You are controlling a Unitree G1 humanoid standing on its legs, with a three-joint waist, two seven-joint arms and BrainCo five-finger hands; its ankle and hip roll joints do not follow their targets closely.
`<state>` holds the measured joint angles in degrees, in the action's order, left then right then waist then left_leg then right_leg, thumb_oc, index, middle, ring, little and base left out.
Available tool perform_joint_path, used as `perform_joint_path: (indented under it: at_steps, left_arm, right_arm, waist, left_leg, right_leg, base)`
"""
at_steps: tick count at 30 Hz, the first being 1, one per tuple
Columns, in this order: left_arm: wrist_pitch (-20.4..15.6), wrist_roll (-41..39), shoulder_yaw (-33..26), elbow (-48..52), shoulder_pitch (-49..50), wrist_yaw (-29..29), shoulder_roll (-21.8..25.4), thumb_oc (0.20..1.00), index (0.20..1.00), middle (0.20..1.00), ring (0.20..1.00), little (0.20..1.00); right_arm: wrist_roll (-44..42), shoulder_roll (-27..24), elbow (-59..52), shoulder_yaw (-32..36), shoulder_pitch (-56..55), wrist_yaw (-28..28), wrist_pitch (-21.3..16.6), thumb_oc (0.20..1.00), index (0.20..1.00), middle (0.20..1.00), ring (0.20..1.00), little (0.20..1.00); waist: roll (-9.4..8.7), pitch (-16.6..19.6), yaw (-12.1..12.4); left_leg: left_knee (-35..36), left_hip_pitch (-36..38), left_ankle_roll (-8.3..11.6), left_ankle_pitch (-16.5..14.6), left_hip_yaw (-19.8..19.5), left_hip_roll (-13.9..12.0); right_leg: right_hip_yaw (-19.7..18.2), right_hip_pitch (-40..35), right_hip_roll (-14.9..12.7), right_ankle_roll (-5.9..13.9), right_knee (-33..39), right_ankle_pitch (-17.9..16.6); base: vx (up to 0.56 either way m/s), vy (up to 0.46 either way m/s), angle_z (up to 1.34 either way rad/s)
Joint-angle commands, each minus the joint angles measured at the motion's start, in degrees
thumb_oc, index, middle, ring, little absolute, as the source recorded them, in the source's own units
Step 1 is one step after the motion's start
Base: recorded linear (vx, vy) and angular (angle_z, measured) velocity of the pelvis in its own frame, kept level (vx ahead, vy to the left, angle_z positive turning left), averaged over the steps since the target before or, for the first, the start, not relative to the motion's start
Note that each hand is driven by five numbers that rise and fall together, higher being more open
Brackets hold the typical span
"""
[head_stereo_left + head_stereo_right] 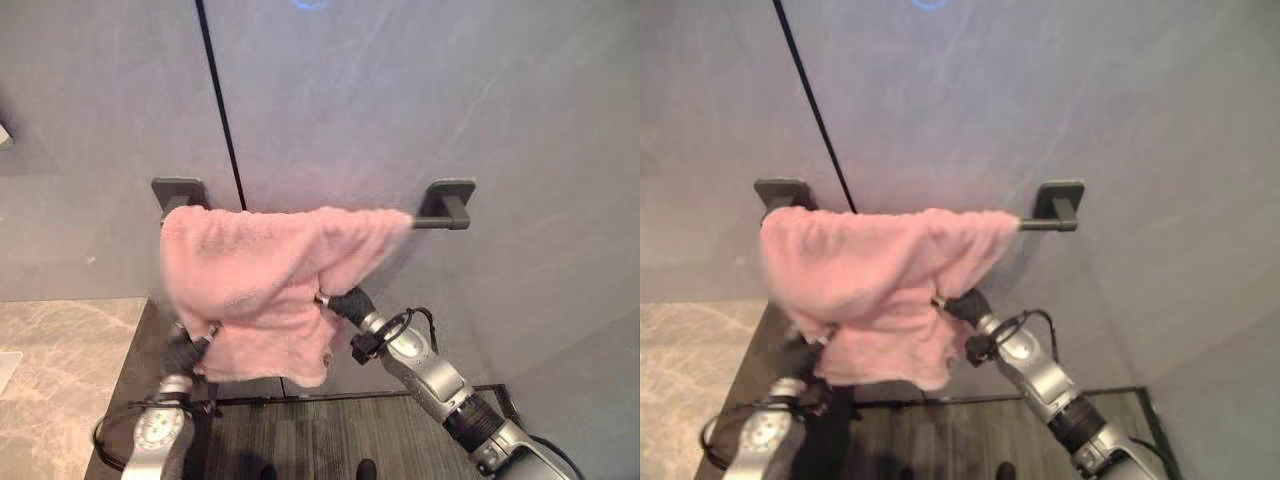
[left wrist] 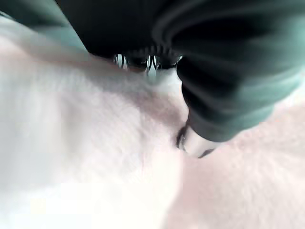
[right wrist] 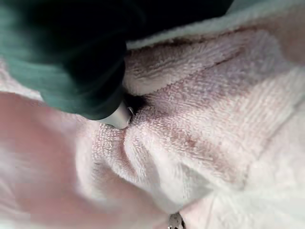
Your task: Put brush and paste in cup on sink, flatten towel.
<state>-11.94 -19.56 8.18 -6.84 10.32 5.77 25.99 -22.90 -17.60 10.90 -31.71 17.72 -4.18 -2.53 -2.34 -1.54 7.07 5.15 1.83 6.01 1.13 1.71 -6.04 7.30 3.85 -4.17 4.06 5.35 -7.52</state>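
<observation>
Nearest, at the left, the left hand (image 1: 186,352) reaches up under the lower left edge of the pink towel (image 1: 262,285). Its fingers are buried in the cloth, so whether they are curled or straight cannot be told; the left wrist view shows its dark cover and one silver digit (image 2: 193,143) pressed into the pale pile. At the right, a little farther in, the right hand (image 1: 345,303) goes into the towel's right side, where the cloth folds over it. Its fingers are hidden too, and their state cannot be told; in the right wrist view a silver digit (image 3: 119,117) pokes into bunched, creased terry.

The towel hangs over a dark towel bar (image 1: 440,221) fixed to the grey wall (image 1: 400,100) by two dark brackets, one at each end. It is rumpled and gathered, drooping lower at the middle, with the bar's right end bare. A stone countertop (image 1: 60,370) lies at the near left, beside the wall.
</observation>
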Motion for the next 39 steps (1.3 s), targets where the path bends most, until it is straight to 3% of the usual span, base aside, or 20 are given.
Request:
perform_joint_path:
  at_steps: [1, 7, 8, 9, 10, 15, 16, 17, 18, 29, 33, 35, 37, 39]
  left_arm:
    - [-2.1, 2.9, -2.2, 7.3, -3.1, -0.6, 2.8, 0.200, 0.200, 0.200, 0.200, 0.200]
    - [-2.2, 4.6, -1.1, 10.9, -1.8, -0.9, 3.6, 0.200, 0.200, 0.200, 0.200, 0.200]
    - [-1.4, 3.1, 1.2, 4.5, -2.4, -1.4, 2.5, 0.200, 0.200, 0.200, 0.200, 0.200]
    - [-1.5, 3.1, 1.2, 4.3, -2.5, -1.4, 2.5, 0.200, 0.200, 0.200, 0.200, 0.200]
    - [-1.1, 5.5, 3.0, 0.9, -4.7, 0.2, 2.7, 0.200, 0.200, 0.200, 0.200, 0.200]
    - [-0.5, 5.9, 2.2, -3.4, -2.7, 0.4, 1.8, 0.200, 0.200, 0.200, 0.200, 0.200]
    - [-0.5, 6.0, 2.2, -3.4, -2.7, 0.4, 1.8, 0.275, 0.275, 0.275, 0.275, 0.275]
    - [-0.2, 6.5, 2.0, -4.1, -2.0, 0.1, 1.8, 0.884, 0.884, 0.884, 0.884, 0.884]
    - [-0.2, 6.5, 2.1, -4.1, -2.0, 0.1, 1.8, 1.000, 1.000, 1.000, 1.000, 1.000]
    - [1.7, 11.4, 3.8, -16.0, -2.1, 2.4, -1.0, 1.000, 1.000, 1.000, 1.000, 1.000]
    - [2.6, 13.9, 5.3, -29.5, -4.1, 2.7, -4.2, 1.000, 1.000, 1.000, 1.000, 1.000]
    - [2.6, 13.8, 5.4, -31.8, -4.4, 2.5, -4.8, 1.000, 1.000, 1.000, 1.000, 1.000]
    - [4.7, 14.7, 5.1, -46.6, -8.3, 3.9, -8.7, 1.000, 1.000, 1.000, 1.000, 1.000]
    - [6.5, 15.7, 4.5, -58.6, -11.5, 4.8, -11.4, 1.000, 1.000, 1.000, 1.000, 1.000]
  right_arm:
    - [0.4, -2.7, -10.6, 5.3, -1.1, 1.0, -4.1, 0.200, 0.200, 0.200, 0.200, 0.200]
    - [-1.5, -3.6, -19.0, 13.9, -10.7, 2.4, -7.4, 0.200, 0.200, 0.200, 0.200, 0.200]
    - [0.0, -3.3, -14.9, 12.8, -10.1, 2.7, -6.6, 0.200, 0.200, 0.200, 0.200, 0.200]
    - [0.0, -3.2, -14.7, 12.8, -10.0, 2.7, -6.7, 0.200, 0.200, 0.200, 0.200, 0.200]
    - [0.7, -2.1, -7.3, 10.4, -8.4, 4.6, -6.3, 0.200, 0.200, 0.200, 0.200, 0.200]
    - [2.3, -1.1, -1.7, 9.6, -7.3, 5.0, -5.4, 0.200, 0.200, 0.200, 0.200, 0.200]
    - [2.3, -1.1, -1.7, 9.6, -7.3, 5.0, -5.4, 0.482, 0.482, 0.482, 0.482, 0.482]
    - [2.0, -0.9, -1.5, 10.0, -7.7, 5.2, -5.2, 1.000, 1.000, 1.000, 1.000, 1.000]
    - [2.0, -0.9, -1.6, 10.0, -7.7, 5.2, -5.2, 1.000, 1.000, 1.000, 1.000, 1.000]
    - [5.8, 0.2, 11.5, 12.3, -10.4, 7.7, -5.1, 1.000, 1.000, 1.000, 1.000, 1.000]
    - [16.5, -0.5, 26.5, 12.2, -10.7, 10.0, -4.3, 1.000, 1.000, 1.000, 1.000, 1.000]
    - [17.2, -0.4, 29.0, 12.1, -10.5, 10.2, -4.0, 1.000, 1.000, 1.000, 1.000, 1.000]
    - [21.1, 1.5, 43.5, 11.8, -8.9, 11.6, -2.2, 1.000, 1.000, 1.000, 1.000, 1.000]
    - [18.9, 3.8, 54.3, 14.1, -8.0, 12.3, -1.4, 1.000, 1.000, 1.000, 1.000, 1.000]
  waist:
    - [-1.14, 0.6, -1.5]
    - [-0.78, 0.6, -3.9]
    - [-0.60, 0.8, -4.3]
    - [-0.59, 0.7, -4.3]
    - [-0.45, 0.6, -4.1]
    - [0.04, 0.9, -3.4]
    - [0.04, 0.9, -3.4]
    - [0.13, 1.0, -3.3]
    - [0.13, 1.0, -3.3]
    - [0.52, 0.9, -4.0]
    - [0.60, 1.1, -4.6]
    - [0.65, 1.0, -4.7]
    - [0.75, 1.3, -5.1]
    - [0.91, 1.6, -5.5]
  left_leg:
    - [-0.6, -1.4, -2.51, -0.8, -0.5, 2.8]
    - [-0.2, -1.4, -2.52, -0.7, -0.5, 2.6]
    - [-0.2, -1.5, -2.51, -0.6, -0.3, 2.5]
    - [-0.2, -1.5, -2.51, -0.6, -0.3, 2.5]
    - [-0.1, -1.4, -2.45, -0.5, -0.2, 2.4]
    - [-0.1, -1.3, -2.28, -0.5, -0.3, 2.2]
    - [-0.1, -1.3, -2.28, -0.5, -0.3, 2.2]
    - [-0.1, -1.4, -2.27, -0.5, -0.3, 2.2]
    - [-0.1, -1.4, -2.27, -0.5, -0.3, 2.2]
    - [-0.1, -1.6, -1.98, -0.3, -0.9, 2.0]
    - [-0.1, -1.5, -1.89, -0.3, -1.0, 1.8]
    - [-0.1, -1.4, -1.88, -0.3, -0.9, 1.8]
    - [-0.1, -1.4, -1.85, -0.3, -0.9, 1.6]
    - [-0.1, -1.3, -1.84, -0.4, -0.8, 1.6]
  right_leg:
    - [2.1, -4.2, -4.9, 4.51, -1.5, 4.6]
    - [2.0, -3.8, -4.9, 4.65, -1.8, 4.9]
    - [1.8, -3.5, -4.9, 4.64, -2.0, 4.9]
    - [1.8, -3.5, -4.9, 4.64, -2.0, 4.9]
    - [1.7, -3.6, -4.9, 4.57, -1.9, 4.8]
    - [1.9, -4.1, -4.9, 4.58, -1.0, 4.7]
    - [1.9, -4.1, -4.9, 4.58, -1.0, 4.7]
    - [2.1, -4.2, -4.9, 4.59, -0.9, 4.7]
    - [2.1, -4.2, -4.9, 4.60, -0.9, 4.7]
    - [3.0, -4.7, -5.0, 4.52, -1.0, 5.0]
    - [2.9, -4.7, -4.8, 4.49, -1.1, 5.2]
    - [2.8, -4.8, -4.8, 4.47, -1.1, 5.2]
    - [2.5, -4.6, -4.6, 4.26, -1.2, 5.3]
    - [2.2, -4.5, -4.5, 4.16, -1.1, 5.3]
  base:
    - [0.04, 0.013, 0.07]
    - [0.01, 0.002, 0.09]
    - [0.00, 0.000, 0.00]
    - [0.00, 0.000, 0.00]
    - [-0.01, -0.005, -0.03]
    - [0.01, -0.005, 0.00]
    - [0.00, 0.000, 0.00]
    - [0.00, 0.000, 0.00]
    - [0.00, 0.000, 0.00]
    - [0.00, 0.000, 0.00]
    - [0.00, 0.000, 0.00]
    - [0.00, 0.000, 0.00]
    - [0.00, 0.000, 0.00]
    - [0.00, 0.000, 0.00]
